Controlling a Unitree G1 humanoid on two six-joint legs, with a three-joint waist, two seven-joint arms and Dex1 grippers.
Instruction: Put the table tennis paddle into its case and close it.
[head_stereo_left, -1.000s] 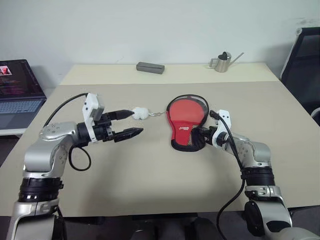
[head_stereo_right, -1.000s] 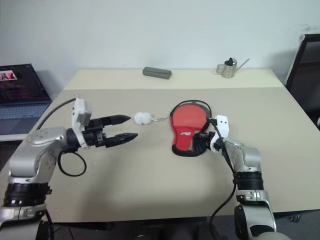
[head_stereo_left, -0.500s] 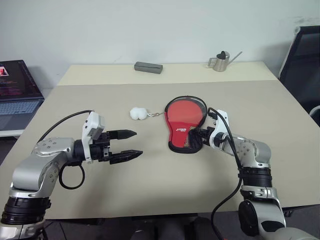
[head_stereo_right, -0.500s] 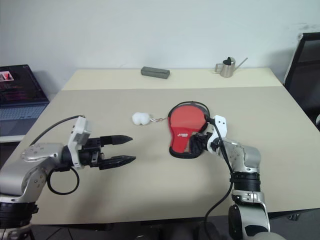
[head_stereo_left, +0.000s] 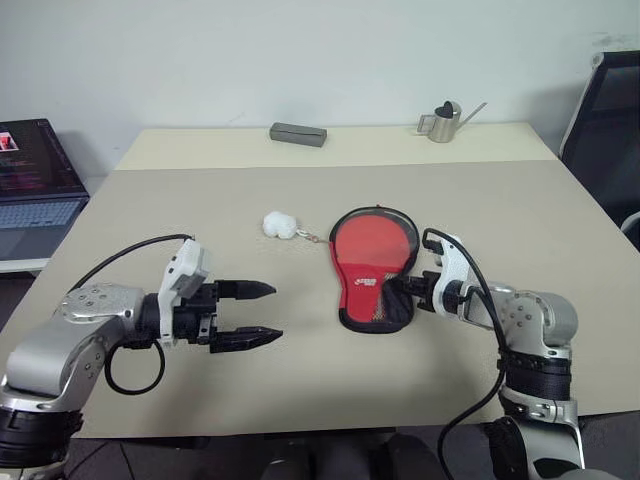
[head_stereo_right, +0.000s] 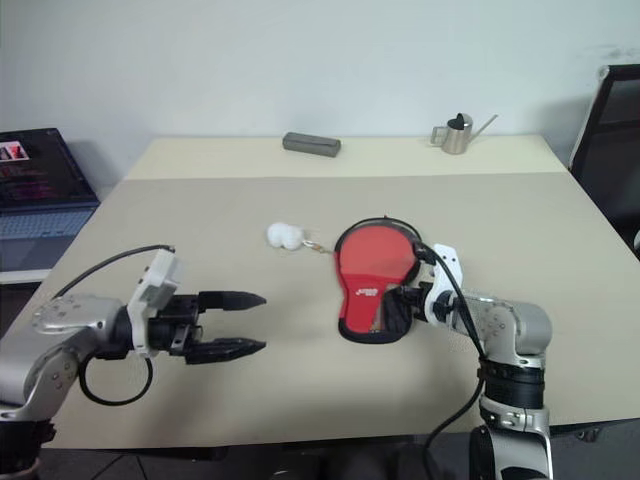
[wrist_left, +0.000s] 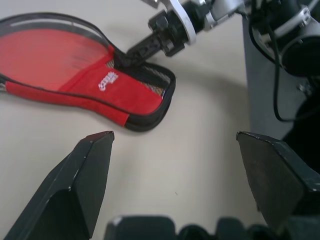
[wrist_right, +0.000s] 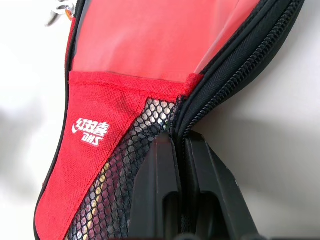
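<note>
The case (head_stereo_left: 352, 292) lies flat on the table, right of centre, round end away from me. Through its clear plastic part shows the red face of the table tennis paddle (head_stereo_left: 374, 242); the handle is hidden under the red panel and black mesh pocket. My right gripper (head_stereo_left: 402, 290) is shut on the case's black zip edge at the narrow neck, seen close in the right wrist view (wrist_right: 175, 142). My left gripper (head_stereo_left: 276, 312) hovers open over bare table to the left of the case, pointing at it, nothing between its fingers (wrist_left: 92, 165).
A white fluffy ball (head_stereo_left: 280, 224) on a small ring lies by the case's round end. At the far edge are a grey rectangular box (head_stereo_left: 298, 134) and a metal watering can (head_stereo_left: 440, 122). A laptop (head_stereo_left: 35, 185) sits left, a black chair (head_stereo_left: 610, 110) right.
Both arms have drawn back toward the near edge. The right gripper has dragged the case a little nearer. The left gripper has left the white ball's side and sunk, still open.
</note>
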